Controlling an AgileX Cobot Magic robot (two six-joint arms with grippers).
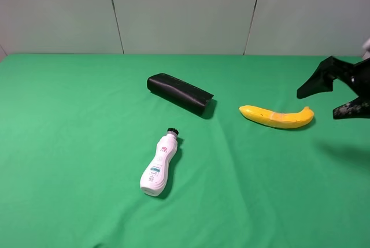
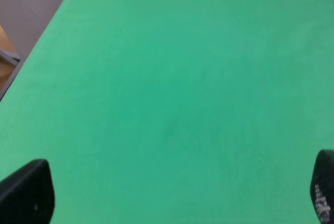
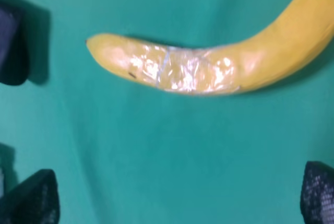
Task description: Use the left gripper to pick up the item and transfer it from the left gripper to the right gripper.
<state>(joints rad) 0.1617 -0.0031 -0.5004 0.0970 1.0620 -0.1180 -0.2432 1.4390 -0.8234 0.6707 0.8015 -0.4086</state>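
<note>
The yellow banana [image 1: 276, 117] lies on the green cloth at the right, with a band of clear tape around its middle. It lies across the upper part of the right wrist view [image 3: 209, 67]. My right gripper [image 1: 317, 104] hovers at the right edge, just beyond the banana's right tip. It is open and empty, and its dark fingertips [image 3: 31, 198] show well apart in the right wrist view [image 3: 175, 197]. My left gripper [image 2: 175, 192] is out of the exterior view. In its wrist view it is open and empty over bare green cloth, with no banana in sight.
A black oblong case [image 1: 180, 93] lies at the centre back, left of the banana. A white bottle with a black cap [image 1: 159, 167] lies in the middle front. The cloth's left edge [image 2: 36, 51] shows in the left wrist view.
</note>
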